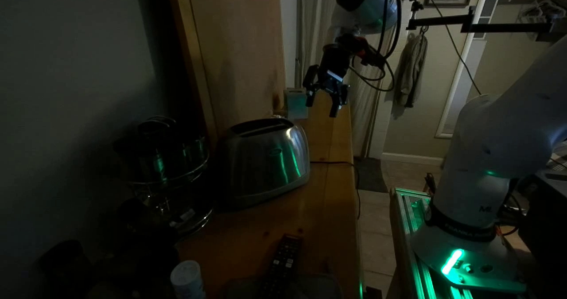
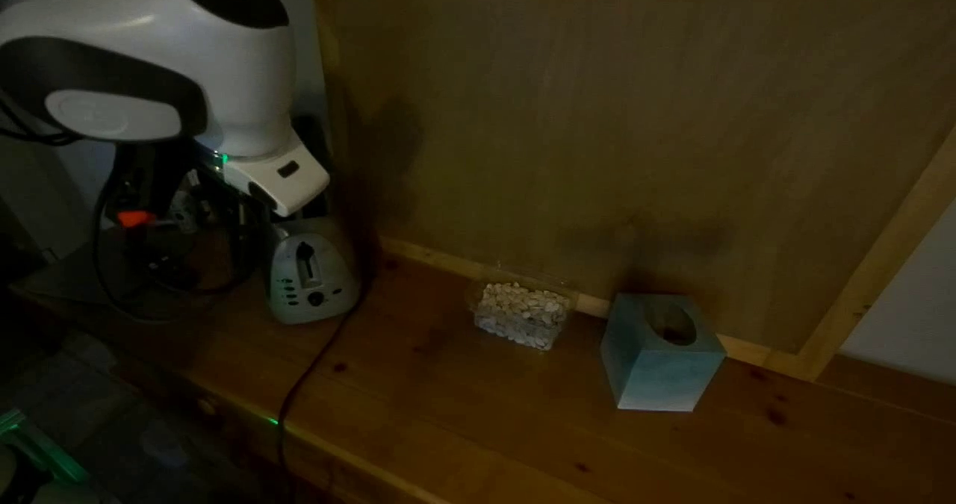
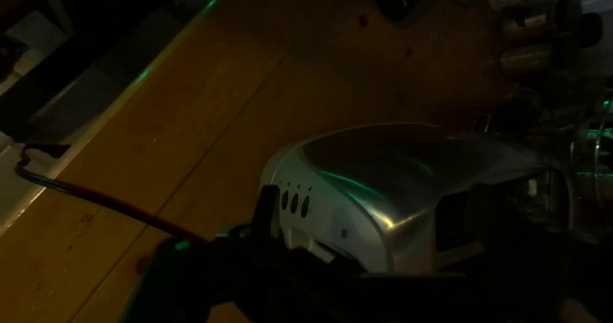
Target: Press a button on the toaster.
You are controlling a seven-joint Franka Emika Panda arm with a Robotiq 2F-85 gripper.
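Observation:
The shiny steel toaster (image 1: 270, 161) stands on the wooden counter, with a dark slotted top. Its pale control end (image 2: 317, 287) has a lever slot, a round knob and several small dark oval buttons (image 2: 290, 289). In the wrist view the toaster (image 3: 364, 170) lies beyond the jaws, and the buttons (image 3: 295, 202) show beside the left finger. My gripper (image 1: 322, 107) is open and empty, above and beyond the toaster's control end in an exterior view. In the wrist view the gripper (image 3: 377, 189) has its fingers wide apart, very dark. The lever is partly hidden there by the gripper.
A black cord (image 2: 317, 369) runs from the toaster over the counter edge. A tissue box (image 2: 665, 355) and a clear tub of pale pieces (image 2: 523, 313) stand by the wooden panel. A remote (image 1: 283, 259), a white jar (image 1: 187, 277) and a dark tiered rack (image 1: 172, 170) are near the toaster.

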